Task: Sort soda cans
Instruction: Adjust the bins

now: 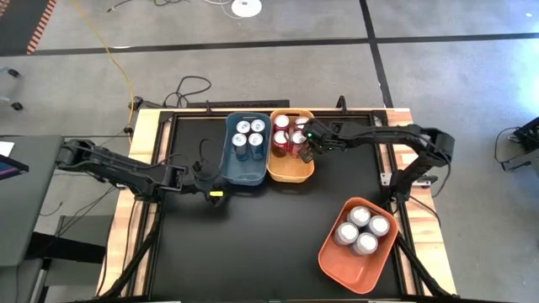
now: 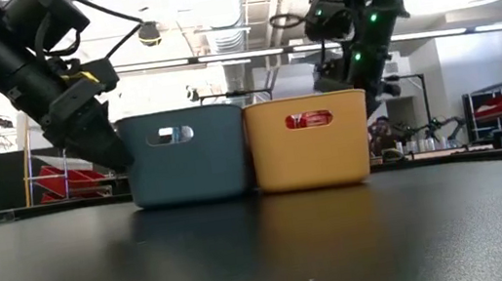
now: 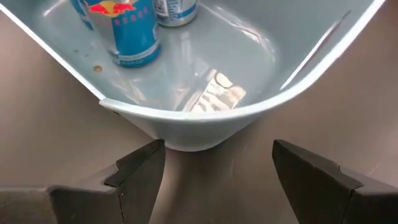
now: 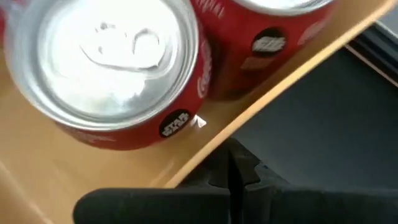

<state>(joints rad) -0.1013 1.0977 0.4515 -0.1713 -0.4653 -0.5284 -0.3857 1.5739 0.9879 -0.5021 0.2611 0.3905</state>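
From above we see a black surface (image 1: 253,252) with three bins. A blue bin (image 1: 244,148) sits toward twelve o'clock from the centre, holding four blue cans (image 1: 248,133) standing upright with silver tops. Touching its side, at its three o'clock, is a yellow bin (image 1: 291,171) holding red cans (image 1: 287,133), also upright. Well apart, toward five o'clock on the surface, an orange bin (image 1: 349,262) sits at an angle with four silver-grey cans (image 1: 362,229) standing in it.

The left arm reaches in from nine o'clock. We see its left pincer (image 1: 214,180) low on the surface just outside the blue bin's near corner, at the bin's seven o'clock. In its wrist view the two dark fingers (image 3: 140,171) stand apart with the bin's rounded corner between them, not touching it, so this pincer is open and holds nothing.

The right arm reaches in from three o'clock. We see its right pincer (image 1: 308,152) over the yellow bin's edge, at the bin's three o'clock. Its wrist view shows the fingers pressed together, closed on nothing, just outside the yellow rim, with two red cans close beyond it
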